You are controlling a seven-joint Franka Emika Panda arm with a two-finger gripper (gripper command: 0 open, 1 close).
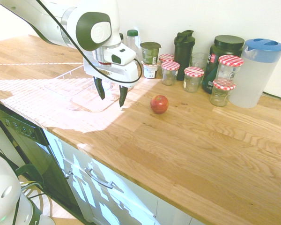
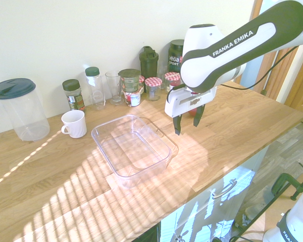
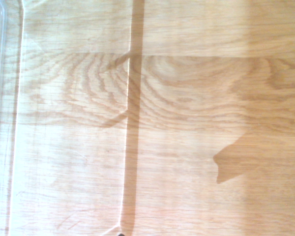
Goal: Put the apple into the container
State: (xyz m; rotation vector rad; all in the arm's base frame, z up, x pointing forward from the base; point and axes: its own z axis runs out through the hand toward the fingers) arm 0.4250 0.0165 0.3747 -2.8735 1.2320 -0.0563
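Above the sunlit wooden table (image 1: 178,154), we see the black-fingered end effector (image 1: 111,96) of the white arm pointing down, its two fingers spread wide, with nothing between them. In the first exterior view, the small round red apple (image 1: 159,104) with a yellowish patch sits on the table to the right of the end effector. The wide, shallow, clear plastic rectangular tray (image 2: 131,150) stands to the left of the apple, well apart from it; we make out no apple inside.

At the far side, toward the wall, we find glass jars with red-checked lids (image 1: 193,79), a black shaker bottle (image 1: 183,54), a dark tub with a black lid (image 1: 223,61) and a translucent pitcher with a blue lid (image 1: 256,70). In the second exterior view, a white ribbed mug (image 2: 74,124) stands left of the tray, near a small jar with a dark green lid (image 2: 73,95). Our wrist view shows wood grain, shadows and one edge of the tray.
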